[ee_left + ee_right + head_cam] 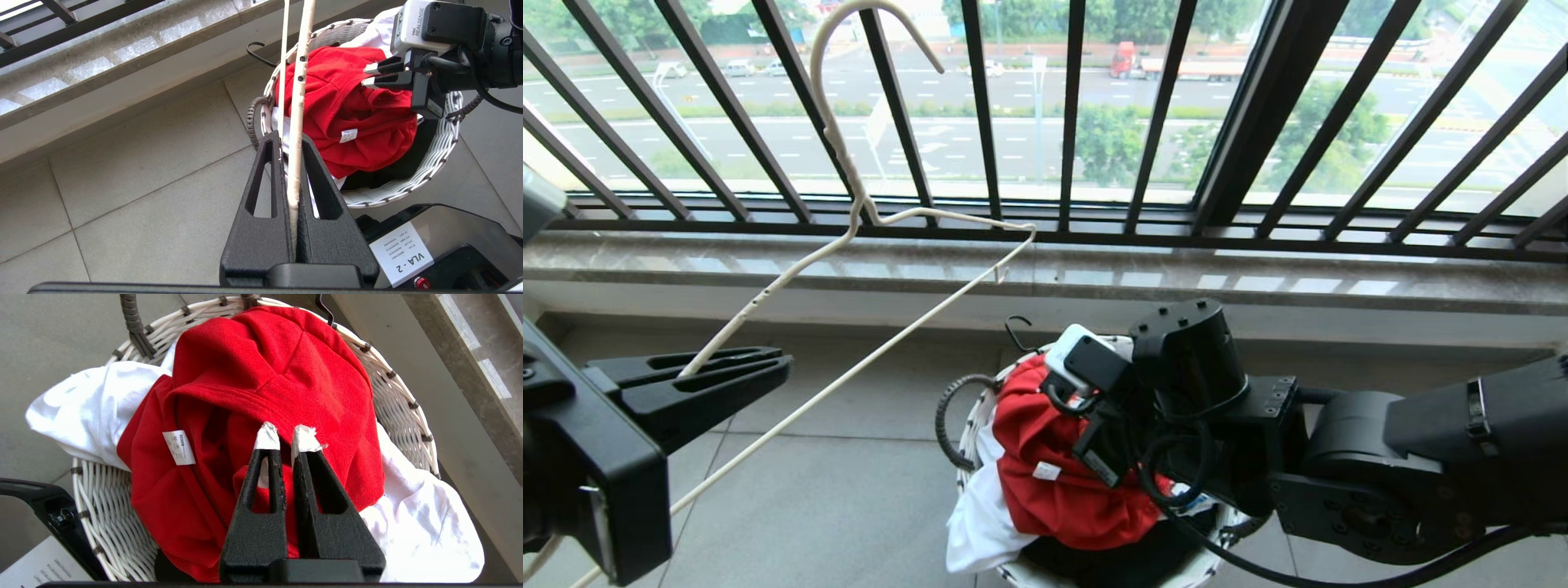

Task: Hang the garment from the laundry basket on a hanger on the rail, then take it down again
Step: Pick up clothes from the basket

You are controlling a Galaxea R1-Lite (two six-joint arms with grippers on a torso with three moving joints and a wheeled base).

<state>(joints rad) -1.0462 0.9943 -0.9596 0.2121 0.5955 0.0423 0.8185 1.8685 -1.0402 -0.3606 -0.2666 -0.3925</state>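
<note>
Your red shirt (261, 375) lay crumpled in the basket (106, 498), white label showing, right claw (286, 437) nearly pressed together over it, left claw (291, 163) pinching the hanger (849, 220).

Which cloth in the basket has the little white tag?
The red T-shirt, lying on top; its tag shows. The white cloth beneath shows no tag.

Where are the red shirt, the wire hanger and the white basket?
red shirt (282, 375): right wrist view, on its bunched top fold.
wire hanger (849, 163): head view, on its long neck.
white basket (443, 147): left wrist view, on its woven rim.
</note>
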